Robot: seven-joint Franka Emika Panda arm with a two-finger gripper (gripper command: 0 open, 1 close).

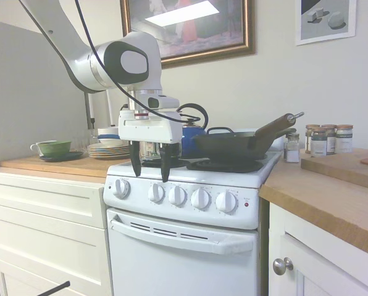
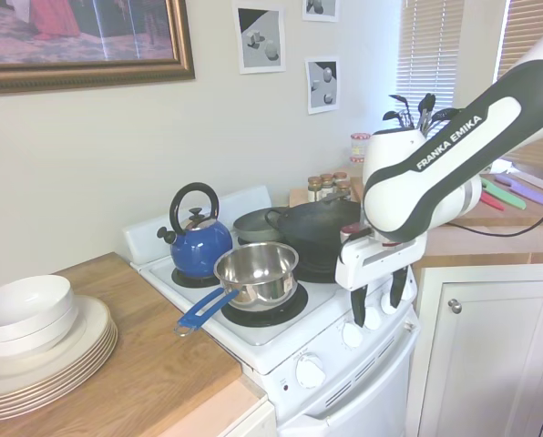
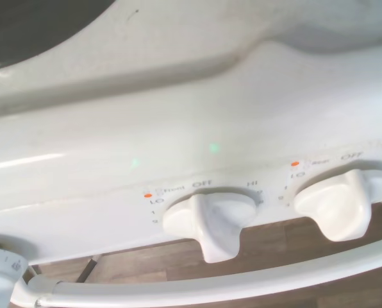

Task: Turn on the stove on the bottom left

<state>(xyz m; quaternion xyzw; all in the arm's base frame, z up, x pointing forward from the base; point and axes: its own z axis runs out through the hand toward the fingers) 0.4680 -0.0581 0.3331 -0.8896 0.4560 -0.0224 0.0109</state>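
Approach step judged in hand: claw (image 1: 150, 171) held open, empty, above stove (image 1: 190, 246) knobs. Front-left knob (image 3: 210, 218), seen at OFF, to be gripped and turned next.

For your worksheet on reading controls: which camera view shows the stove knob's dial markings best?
The wrist view: two knobs show up close, with OFF, LO and HI legible. The first exterior view shows all five knobs small, markings unreadable. The second exterior view shows only some, partly behind the gripper.
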